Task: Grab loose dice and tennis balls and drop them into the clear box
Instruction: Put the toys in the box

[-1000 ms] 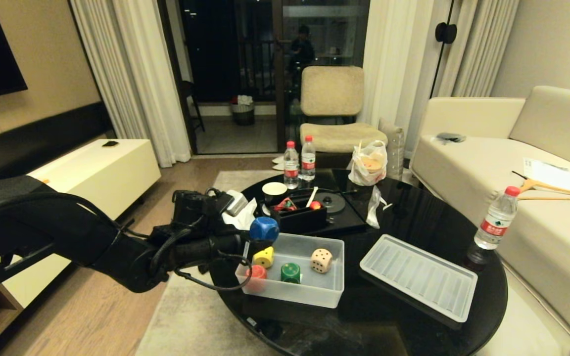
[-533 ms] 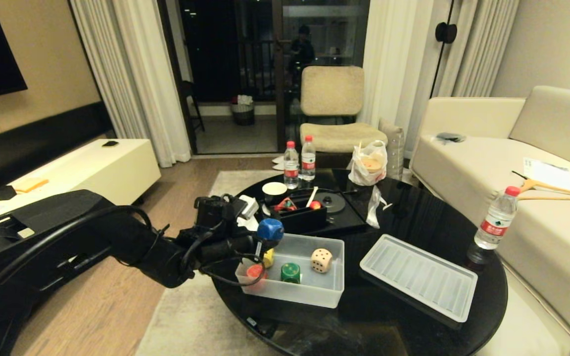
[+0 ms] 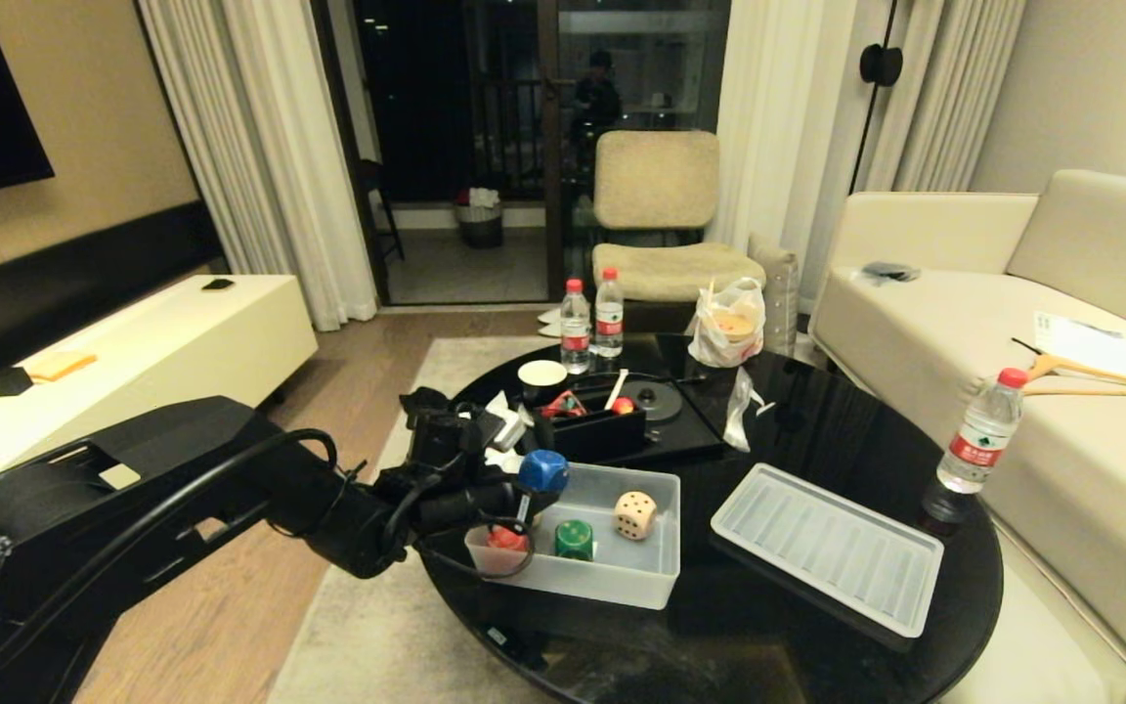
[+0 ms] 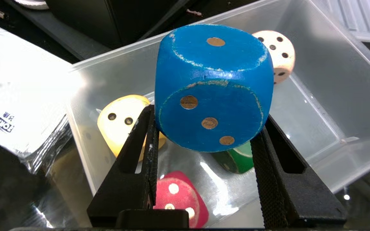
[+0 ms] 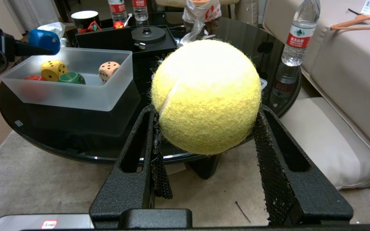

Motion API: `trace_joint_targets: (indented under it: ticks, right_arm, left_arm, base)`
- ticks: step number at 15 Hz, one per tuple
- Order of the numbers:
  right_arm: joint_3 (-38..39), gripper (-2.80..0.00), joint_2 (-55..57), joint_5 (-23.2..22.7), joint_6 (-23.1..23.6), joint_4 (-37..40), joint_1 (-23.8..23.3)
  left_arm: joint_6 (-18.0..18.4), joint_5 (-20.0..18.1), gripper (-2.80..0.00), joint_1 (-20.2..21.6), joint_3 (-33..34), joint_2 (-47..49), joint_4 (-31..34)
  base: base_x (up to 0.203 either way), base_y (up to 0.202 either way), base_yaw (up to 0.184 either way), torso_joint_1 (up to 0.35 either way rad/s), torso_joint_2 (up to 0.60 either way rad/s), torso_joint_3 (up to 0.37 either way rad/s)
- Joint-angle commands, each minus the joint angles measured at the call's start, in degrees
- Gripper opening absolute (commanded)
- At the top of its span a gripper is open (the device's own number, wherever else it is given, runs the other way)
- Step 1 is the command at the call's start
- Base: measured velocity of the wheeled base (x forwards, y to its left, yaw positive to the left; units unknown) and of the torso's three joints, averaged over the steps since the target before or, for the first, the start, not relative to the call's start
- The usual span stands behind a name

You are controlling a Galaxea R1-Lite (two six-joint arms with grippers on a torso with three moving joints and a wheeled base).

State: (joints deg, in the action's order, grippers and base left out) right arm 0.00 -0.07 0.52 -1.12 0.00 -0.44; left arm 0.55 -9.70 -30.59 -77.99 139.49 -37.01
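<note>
Left gripper [image 4: 204, 134]: clamped on the blue die [image 4: 214, 86], one finger on each opposite face; die sits between the tips, pips toward the wrist camera.
Position: die hangs over the clear box [image 3: 656, 572], above its 10 o'clock corner in the head view, clear of the rim. Likely held there so a release falls inside.
Box contents: yellow die [image 4: 124, 120], red-orange die [image 4: 180, 195], green die [image 4: 236, 160], beige die [image 4: 276, 54], all resting on the floor.
Right gripper [image 5: 206, 138]: clamped on a tennis ball [image 5: 206, 96], short of the table's 6 o'clock edge, outside the head view. Probably waiting its turn.
Lid [image 3: 827, 548]: flat on the table at 3 o'clock of the box, so the top is open.
</note>
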Motion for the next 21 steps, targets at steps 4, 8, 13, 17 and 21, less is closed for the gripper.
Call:
trace_joint_targets:
  ticks: [4, 8, 13, 17, 21]
  right_arm:
    - [0.0, -2.8, 0.0, 0.0, 0.0, 0.0, 0.0]
    - [0.0, -2.8, 0.0, 0.0, 0.0, 0.0, 0.0]
    - [0.0, -2.8, 0.0, 0.0, 0.0, 0.0, 0.0]
    - [0.1, -2.8, 0.0, 0.0, 0.0, 0.0, 0.0]
    - [0.1, -2.8, 0.0, 0.0, 0.0, 0.0, 0.0]
  left_arm:
    - [0.0, 0.0, -2.8, -0.5, -3.9, 3.4, 0.8]
    - [0.2, 0.1, -2.8, -1.1, -4.0, 3.8, 0.8]
    - [0.1, 0.2, -2.8, -1.0, -5.1, 5.9, 1.0]
    - [0.1, 0.2, -2.8, -1.0, -6.5, 6.5, 2.8]
    - [0.0, 0.5, -2.8, -0.7, -7.1, 7.1, 4.0]
  base:
    - [0.0, 0.0, 0.0, 0.0, 0.0, 0.0]
    - [0.0, 0.0, 0.0, 0.0, 0.0, 0.0]
    - [0.0, 0.0, 0.0, 0.0, 0.0, 0.0]
    - [0.0, 0.0, 0.0, 0.0, 0.0, 0.0]
    - [0.0, 0.0, 0.0, 0.0, 0.0, 0.0]
